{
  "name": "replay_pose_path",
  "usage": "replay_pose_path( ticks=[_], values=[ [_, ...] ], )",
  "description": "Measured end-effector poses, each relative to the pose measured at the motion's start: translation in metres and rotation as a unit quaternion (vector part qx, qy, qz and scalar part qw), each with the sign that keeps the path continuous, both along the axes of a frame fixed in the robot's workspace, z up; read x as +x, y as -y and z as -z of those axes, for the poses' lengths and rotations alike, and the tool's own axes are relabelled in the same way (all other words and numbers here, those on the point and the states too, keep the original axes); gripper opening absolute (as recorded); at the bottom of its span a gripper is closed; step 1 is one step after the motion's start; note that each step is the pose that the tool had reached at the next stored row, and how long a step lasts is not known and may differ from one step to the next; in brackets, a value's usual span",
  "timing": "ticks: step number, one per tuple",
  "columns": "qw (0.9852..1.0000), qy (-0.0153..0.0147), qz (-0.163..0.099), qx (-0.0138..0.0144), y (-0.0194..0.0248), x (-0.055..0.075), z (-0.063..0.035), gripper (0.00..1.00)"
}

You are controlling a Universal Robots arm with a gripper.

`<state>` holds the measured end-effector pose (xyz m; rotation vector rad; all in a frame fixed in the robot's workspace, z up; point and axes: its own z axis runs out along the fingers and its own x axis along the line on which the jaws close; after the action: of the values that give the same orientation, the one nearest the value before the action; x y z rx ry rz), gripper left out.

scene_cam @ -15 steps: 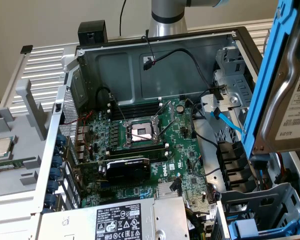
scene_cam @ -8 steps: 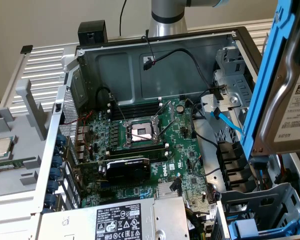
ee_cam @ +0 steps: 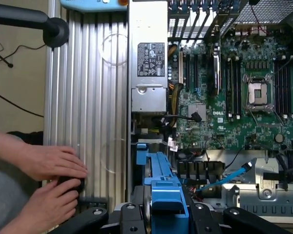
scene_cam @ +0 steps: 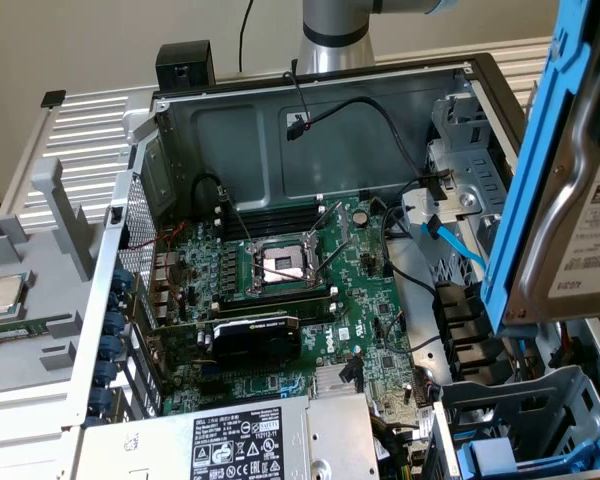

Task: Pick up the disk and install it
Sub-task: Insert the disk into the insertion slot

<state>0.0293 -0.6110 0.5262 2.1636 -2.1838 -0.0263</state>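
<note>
- Gripper [ee_cam: 165, 218] clamped on the disk: two black fingers [ee_cam: 129, 217] press the two sides of its blue carrier [ee_cam: 162, 187].
- One disk [scene_cam: 580, 235], held in the air at 3 o'clock in the exterior view, on edge and tilted. White label faces the camera, blue frame runs along its 9 o'clock side.
- One open computer case [scene_cam: 310, 120] lying flat, one motherboard [scene_cam: 370, 330] face up at centre.
- One bare CPU socket [scene_cam: 280, 265] mid-board; one black expansion card [scene_cam: 255, 335] just at its 6 o'clock.
- One power-supply box [scene_cam: 230, 445] with a black-and-white label, at 6 o'clock.
- One light-blue cable [scene_cam: 455, 245] at 3 o'clock of the socket, by the drive cage.
- One square CPU chip [scene_cam: 2, 293] on a grey tray [scene_cam: 40, 240], at 9 o'clock, outside the case.
- One arm column [scene_cam: 330, 30] at 12 o'clock, behind the case.
- Two hands of a person, one hand [ee_cam: 53, 163] and the other hand [ee_cam: 49, 207], close together at the edge of the ribbed metal table [ee_cam: 88, 97], beside the case.
</note>
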Motion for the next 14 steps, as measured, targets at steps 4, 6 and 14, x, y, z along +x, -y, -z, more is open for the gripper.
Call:
replay_pose_path(
  ticks=[4, 6, 14],
  values=[
    [1.0000, 0.0000, 0.001, 0.0012, 0.0029, 0.000, 0.0073, 0.37],
    [1.0000, 0.0000, 0.002, 0.0024, 0.0045, 0.001, 0.0110, 0.37],
    [0.9999, 0.0000, 0.009, 0.0048, 0.0124, 0.002, 0.0254, 0.37]
  ],
)
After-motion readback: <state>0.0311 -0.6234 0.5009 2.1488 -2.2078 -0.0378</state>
